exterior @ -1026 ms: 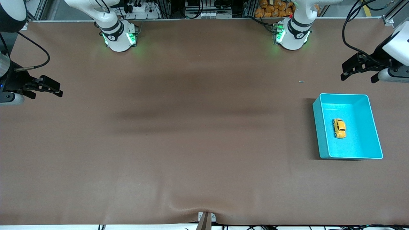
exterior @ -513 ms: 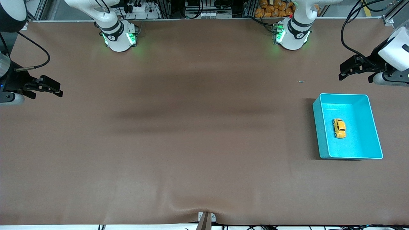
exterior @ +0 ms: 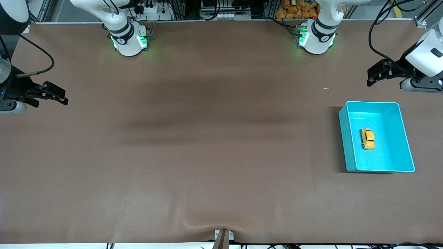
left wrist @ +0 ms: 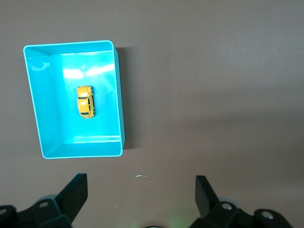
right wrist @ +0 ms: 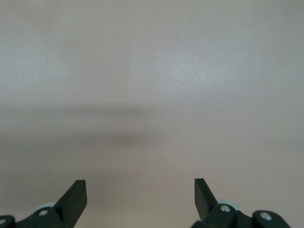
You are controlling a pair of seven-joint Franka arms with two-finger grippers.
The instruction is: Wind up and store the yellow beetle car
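The yellow beetle car (exterior: 367, 138) lies lengthwise in the turquoise bin (exterior: 405, 138), nearest the left end effector (exterior: 375, 73), wide open and empty.

a: what can't you make out?
b: the small pale speck (exterior: 326, 88) on the table near the turquoise bin (exterior: 347, 138) is too tiny to name; each wrist view's edge crops its own gripper's fingers.

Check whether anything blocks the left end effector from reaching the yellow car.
Nothing visible does. The small yellow beetle-shaped toy car lies alone in the open turquoise plastic bin; the left end effector hangs open over bare table.
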